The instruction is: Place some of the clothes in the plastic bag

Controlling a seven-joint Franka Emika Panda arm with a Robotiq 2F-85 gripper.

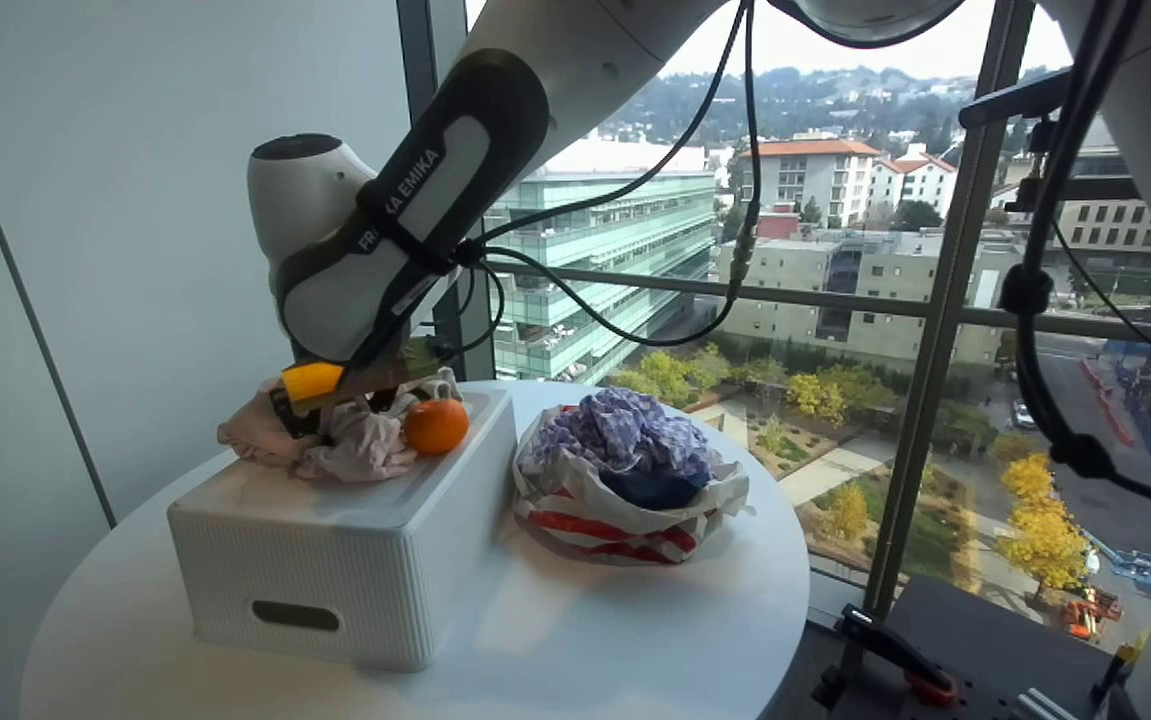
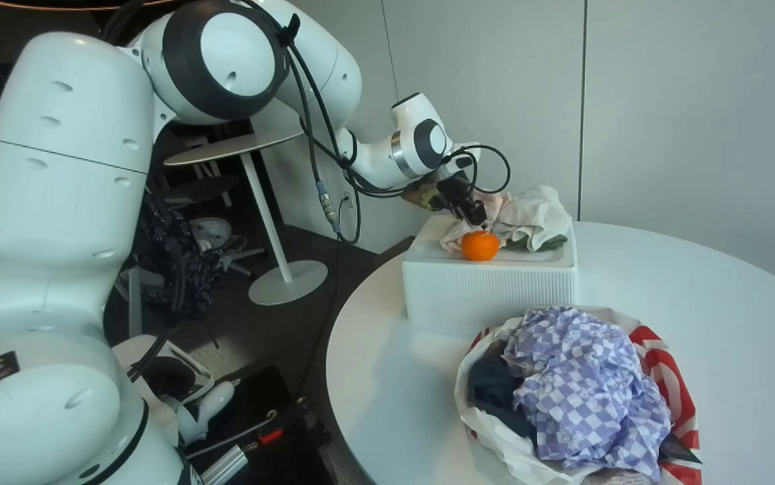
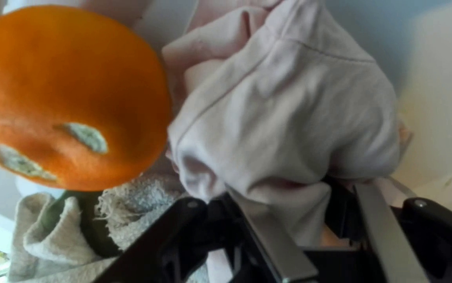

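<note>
A pale pink-grey garment (image 3: 288, 102) lies crumpled on top of the white box (image 1: 285, 600). It also shows in both exterior views (image 1: 360, 445) (image 2: 488, 209). My gripper (image 3: 284, 188) is down at this garment. Its fingers stand apart in the wrist view, with folds of the cloth between them; the fingertips are partly hidden by cloth. A whitish garment (image 2: 535, 212) and a dark green cloth (image 2: 545, 244) lie beside it. The plastic bag (image 1: 575, 500), white with red stripes, stands open on the table. It holds a purple checked cloth (image 2: 582, 397) and a dark blue cloth (image 2: 495, 391).
An orange fruit (image 1: 436, 427) sits on the box beside the clothes; in the wrist view the orange (image 3: 68, 94) is close to my gripper's left. The box stands on the round white table (image 1: 575, 640). A wall (image 2: 495, 87) rises behind the box, and a window is behind the bag.
</note>
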